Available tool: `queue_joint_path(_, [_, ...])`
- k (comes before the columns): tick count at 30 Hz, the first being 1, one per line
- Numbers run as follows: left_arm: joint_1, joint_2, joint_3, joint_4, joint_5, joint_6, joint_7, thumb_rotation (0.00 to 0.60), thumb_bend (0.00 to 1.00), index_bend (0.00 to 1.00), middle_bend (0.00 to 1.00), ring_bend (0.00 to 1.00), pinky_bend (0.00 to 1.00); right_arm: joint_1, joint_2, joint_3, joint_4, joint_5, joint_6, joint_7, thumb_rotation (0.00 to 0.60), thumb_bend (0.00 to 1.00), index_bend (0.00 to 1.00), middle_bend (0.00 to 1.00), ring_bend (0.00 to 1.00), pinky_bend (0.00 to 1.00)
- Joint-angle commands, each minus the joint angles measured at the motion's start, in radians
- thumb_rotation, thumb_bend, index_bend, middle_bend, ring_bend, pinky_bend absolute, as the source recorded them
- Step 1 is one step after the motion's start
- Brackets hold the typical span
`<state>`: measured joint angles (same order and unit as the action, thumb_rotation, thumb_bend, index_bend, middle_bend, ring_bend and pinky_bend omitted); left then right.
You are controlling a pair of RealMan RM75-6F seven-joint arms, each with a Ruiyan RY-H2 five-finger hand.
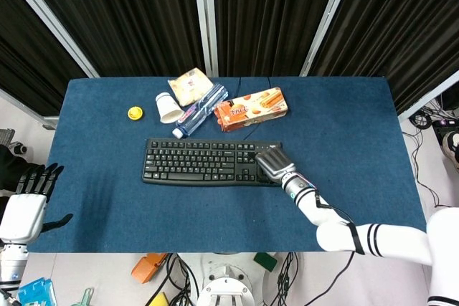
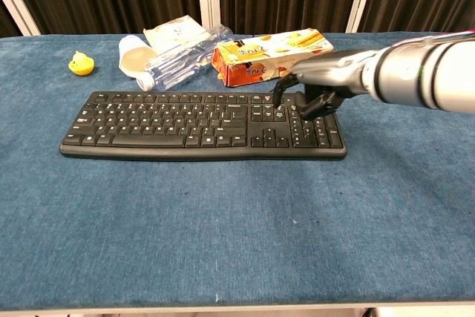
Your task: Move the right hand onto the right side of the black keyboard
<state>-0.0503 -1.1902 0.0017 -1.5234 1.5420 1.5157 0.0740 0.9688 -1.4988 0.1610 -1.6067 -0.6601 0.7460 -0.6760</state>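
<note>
The black keyboard (image 1: pixel 208 162) (image 2: pixel 171 122) lies flat in the middle of the blue table. My right hand (image 1: pixel 271 163) (image 2: pixel 320 83) is over its right end, above the number pad, with dark fingertips (image 2: pixel 278 97) bent down to the keys; it holds nothing. The right arm reaches in from the lower right. My left hand (image 1: pixel 27 206) hangs off the table's left front corner, fingers apart and empty. The chest view does not show the left hand.
Behind the keyboard lie an orange biscuit box (image 1: pixel 251 107) (image 2: pixel 271 56), a tipped water bottle (image 1: pixel 199 111) (image 2: pixel 178 61), a paper cup (image 1: pixel 167 107) (image 2: pixel 133 56) and a snack packet (image 1: pixel 189 84) (image 2: pixel 174 33). A small yellow toy (image 1: pixel 135 112) (image 2: pixel 81 64) sits far left.
</note>
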Motion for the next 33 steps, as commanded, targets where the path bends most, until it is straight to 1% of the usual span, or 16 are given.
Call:
queue_joint_path(1, [-0.001, 0.000, -0.001, 0.001, -0.002, -0.002, 0.000, 0.600, 0.04, 0.08, 0.06, 0.02, 0.00, 0.031, -0.022, -0.014, 0.019, 0.027, -0.002, -0.008, 0.388, 1.00, 0.30, 0.96, 1.00, 1.00])
queue_joint_path(9, [0.002, -0.001, -0.002, 0.009, -0.007, -0.001, -0.006, 0.600, 0.04, 0.08, 0.06, 0.02, 0.00, 0.087, -0.048, -0.030, 0.047, 0.063, 0.003, 0.002, 0.390, 1.00, 0.30, 0.96, 1.00, 1.00])
queue_joint_path(16, [0.006, -0.003, -0.002, 0.016, -0.009, 0.000, -0.010, 0.600, 0.04, 0.08, 0.06, 0.02, 0.00, 0.127, -0.065, -0.057, 0.073, 0.104, -0.002, -0.001, 0.388, 1.00, 0.30, 0.96, 1.00, 1.00])
queue_joint_path(21, [0.010, -0.004, -0.001, 0.019, -0.008, 0.007, -0.013, 0.600, 0.04, 0.08, 0.06, 0.02, 0.00, 0.134, -0.062, -0.065, 0.066, 0.094, 0.007, 0.020, 0.388, 1.00, 0.30, 0.96, 1.00, 1.00])
queue_joint_path(24, [0.013, -0.003, -0.001, 0.019, -0.008, 0.011, -0.015, 0.600, 0.04, 0.08, 0.06, 0.02, 0.00, 0.123, -0.034, -0.063, 0.030, 0.060, 0.036, 0.040, 0.390, 1.00, 0.30, 0.96, 1.00, 1.00])
queue_joint_path(27, [0.015, 0.000, -0.002, 0.018, -0.005, 0.017, -0.017, 0.600, 0.04, 0.08, 0.06, 0.02, 0.00, 0.098, 0.026, -0.053, -0.040, 0.012, 0.091, 0.068, 0.388, 1.00, 0.29, 0.96, 1.00, 1.00])
queue_joint_path(30, [0.016, 0.003, -0.005, 0.018, -0.004, 0.023, -0.022, 0.600, 0.04, 0.08, 0.06, 0.02, 0.00, 0.041, 0.128, -0.058, -0.144, -0.059, 0.185, 0.096, 0.387, 1.00, 0.26, 0.96, 1.00, 1.00])
queue_joint_path(32, [0.016, 0.004, -0.006, 0.020, -0.003, 0.025, -0.026, 0.600, 0.04, 0.08, 0.06, 0.02, 0.00, -0.001, 0.190, -0.073, -0.199, -0.105, 0.246, 0.108, 0.387, 1.00, 0.21, 0.96, 1.00, 1.00])
queue_joint_path(33, [0.016, 0.004, -0.007, 0.021, -0.003, 0.025, -0.029, 0.600, 0.04, 0.08, 0.06, 0.02, 0.00, -0.034, 0.230, -0.088, -0.231, -0.142, 0.289, 0.117, 0.387, 0.97, 0.18, 0.95, 0.98, 1.00])
